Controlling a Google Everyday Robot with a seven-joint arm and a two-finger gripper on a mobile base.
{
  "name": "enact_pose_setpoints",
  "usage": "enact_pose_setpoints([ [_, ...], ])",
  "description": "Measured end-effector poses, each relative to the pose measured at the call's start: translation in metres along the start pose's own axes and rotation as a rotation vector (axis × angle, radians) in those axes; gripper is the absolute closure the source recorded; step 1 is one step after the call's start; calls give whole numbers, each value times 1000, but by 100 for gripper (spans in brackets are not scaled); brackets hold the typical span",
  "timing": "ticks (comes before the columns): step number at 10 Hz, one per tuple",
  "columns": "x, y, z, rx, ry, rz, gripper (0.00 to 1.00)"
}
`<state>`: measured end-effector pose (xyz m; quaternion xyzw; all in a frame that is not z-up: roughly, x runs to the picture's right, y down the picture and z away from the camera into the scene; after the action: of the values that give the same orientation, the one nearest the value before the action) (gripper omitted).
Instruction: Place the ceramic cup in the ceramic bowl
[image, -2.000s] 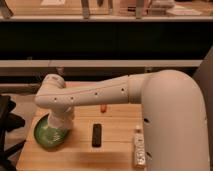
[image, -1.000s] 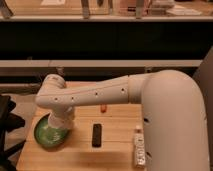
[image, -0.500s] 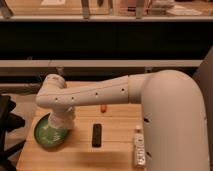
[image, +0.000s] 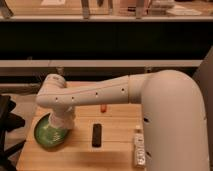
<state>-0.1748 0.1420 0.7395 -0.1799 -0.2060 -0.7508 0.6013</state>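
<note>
Nothing moved since a second ago: you see arm, bowl and remote in same spots.

Camera view:
- White arm (image: 95, 95) reaches over wooden table (image: 117, 147), bends down at ceramic bowl (image: 44, 134).
- Gripper (image: 61, 122) hangs low over bowl's right side.
- You can't tell if gripper is open or shut, or holds anything.
- Black remote (image: 96, 135) lies right of bowl, not touching.
- Small orange thing (image: 103, 107) sits behind remote, farther from bowl.
</note>
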Motion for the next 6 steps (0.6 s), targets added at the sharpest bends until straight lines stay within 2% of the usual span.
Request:
enact_pose_setpoints([
  [3, 0, 1, 1, -1, -1, -1, 89],
  [5, 0, 2, 1, -2, -2, -2, 84],
  [6, -1, 1, 2, -2, -4, -3, 87],
])
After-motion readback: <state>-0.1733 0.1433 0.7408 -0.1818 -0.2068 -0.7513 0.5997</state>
